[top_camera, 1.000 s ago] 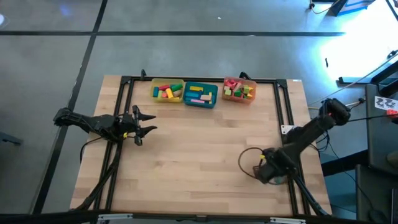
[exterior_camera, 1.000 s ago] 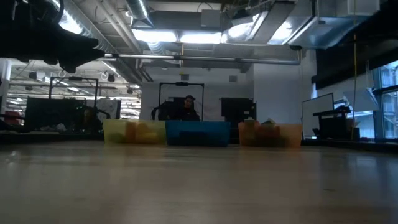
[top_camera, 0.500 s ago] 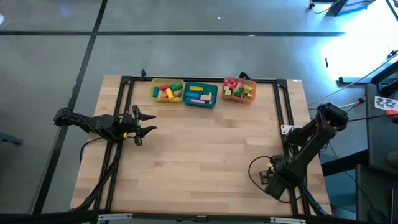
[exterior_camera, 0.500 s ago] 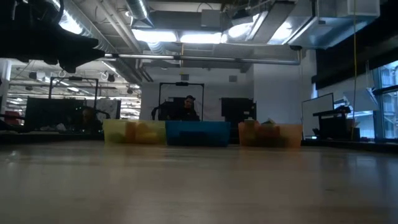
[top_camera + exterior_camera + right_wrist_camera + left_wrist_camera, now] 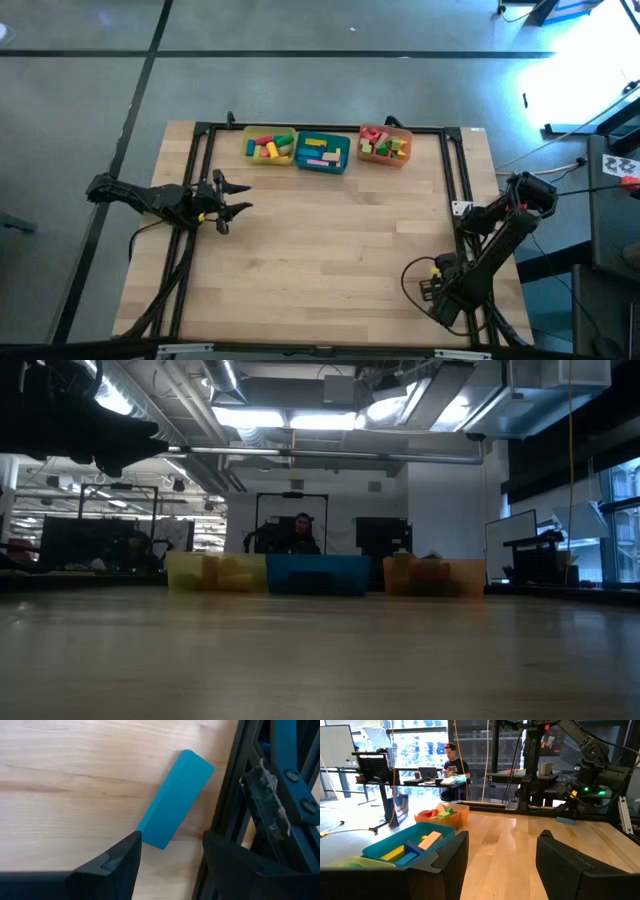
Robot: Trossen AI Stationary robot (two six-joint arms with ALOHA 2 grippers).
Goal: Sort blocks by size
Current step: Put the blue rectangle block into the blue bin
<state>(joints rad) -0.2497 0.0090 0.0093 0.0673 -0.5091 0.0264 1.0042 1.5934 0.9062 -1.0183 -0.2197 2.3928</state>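
The main risk is at the right gripper [image 5: 432, 291], low near the wooden table's [image 5: 320, 260] front right corner: in its wrist view a flat teal rectangular block [image 5: 175, 799] lies on the wood near the black metal frame rail [image 5: 227, 815], and a closing finger could strike the rail or push the block under it instead of seating on it. Its fingers [image 5: 122, 857] stand fairly wide apart and empty, with the block's near end showing between them but no contact that I can make out. The left gripper [image 5: 232, 198] waits near the table's left edge, fingers [image 5: 447, 855] spread wide, holding nothing. The small coloured wooden blocks [image 5: 270, 146] otherwise sit in the yellow tray [image 5: 249, 137], the teal tray [image 5: 345, 160] and the orange tray [image 5: 364, 130] along the far edge, so sorting looks nearly done; a careless reach there could tip a tray.
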